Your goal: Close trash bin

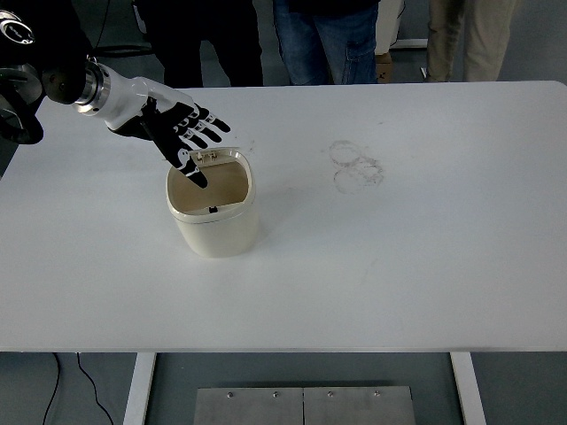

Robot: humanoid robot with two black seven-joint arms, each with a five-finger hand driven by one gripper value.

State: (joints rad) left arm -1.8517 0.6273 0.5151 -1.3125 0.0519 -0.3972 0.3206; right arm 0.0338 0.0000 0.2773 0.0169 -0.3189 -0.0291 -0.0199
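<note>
A small cream trash bin (215, 226) stands on the white table (399, 248), left of centre. Its lid is open, showing the tan inside. My left hand (182, 133) reaches in from the upper left, fingers spread, just above the bin's far left rim. Its thumb (193, 170) points down over the left part of the bin's open mouth. It holds nothing. My right hand is out of view.
Faint ring-shaped smudges (356, 165) mark the table right of the bin. Several people stand behind the far edge, their legs (323, 40) showing at the top. A metal base plate (303, 405) lies below the near edge.
</note>
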